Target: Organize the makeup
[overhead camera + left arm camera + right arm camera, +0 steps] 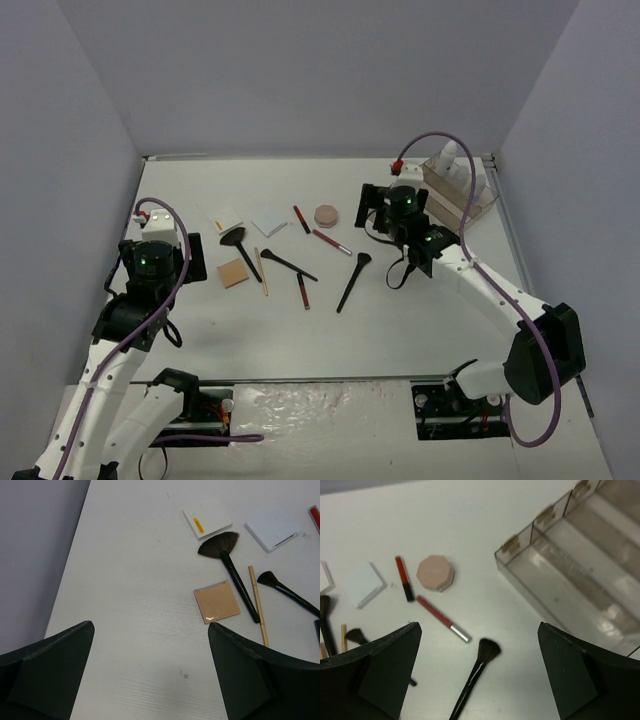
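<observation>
The makeup lies loose across the middle of the desk [400, 330] in the overhead view, and none of it touches an edge. A white pad [225, 219] and a pale-blue pad [269, 222] sit at the upper left of the spread. A tan pad [232, 273] lies below them, with a fan brush [238, 246] and a wooden pencil [262, 271] just to its right. A small brush [287, 264], a short red pencil [302, 291] and a long brush [353, 281] lie at lower centre. Above them are a red tube [301, 218], a pink compact [326, 215] and a silver-tipped red pencil [332, 242]. Bare desk runs from the spread down to the near edge and left to the wall.

The tray [545, 580] sits at the upper right, close to the desk's right edge. The compartments seen from the right wrist are empty, and white-capped bottles [452, 157] stand at its far end.

The left fingers [50, 670] are spread wide and hold nothing, over bare desk left of the tan pad. The right fingers [375, 670] are also wide apart and empty, over the gap between compact and tray.
</observation>
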